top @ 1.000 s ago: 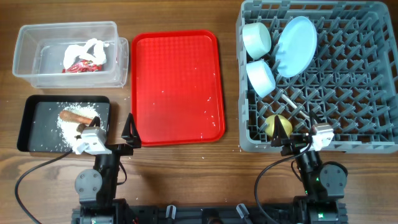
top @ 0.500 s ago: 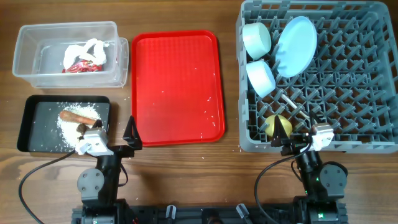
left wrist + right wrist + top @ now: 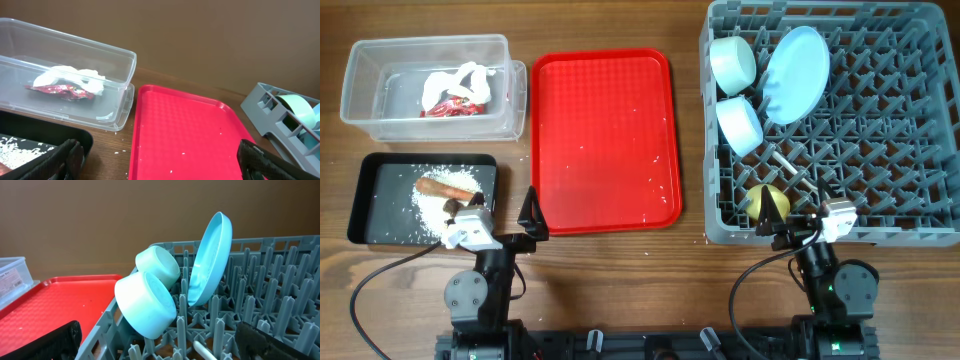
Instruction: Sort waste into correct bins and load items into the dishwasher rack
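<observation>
The grey dishwasher rack (image 3: pixel 880 236) holds two pale bowls (image 3: pixel 732 62) (image 3: pixel 740 124), the blue plate (image 3: pixel 796 72) on edge, the yellow cup (image 3: pixel 765 199) and the white spoon (image 3: pixel 782 162). In the clear tub (image 3: pixel 360 90) lie the red wrapper (image 3: pixel 450 107) and white tissue (image 3: pixel 460 82). The black tray (image 3: pixel 360 200) carries rice crumbs (image 3: pixel 425 205), the sausage stick (image 3: pixel 445 185) and a dark scrap (image 3: pixel 451 206). My left gripper (image 3: pixel 162 162) is open and empty over the near-left corner of the red tray (image 3: pixel 604 140). My right gripper (image 3: pixel 162 341) is open and empty at the rack's near wall.
A few white crumbs dot the red tray (image 3: pixel 185 130) and the wood beside it. Both arm bases sit at the table's near edge. The clear tub (image 3: pixel 120 65) stands behind the black tray (image 3: pixel 75 137).
The left arm has drawn back slightly toward the near edge. Nothing else has moved.
</observation>
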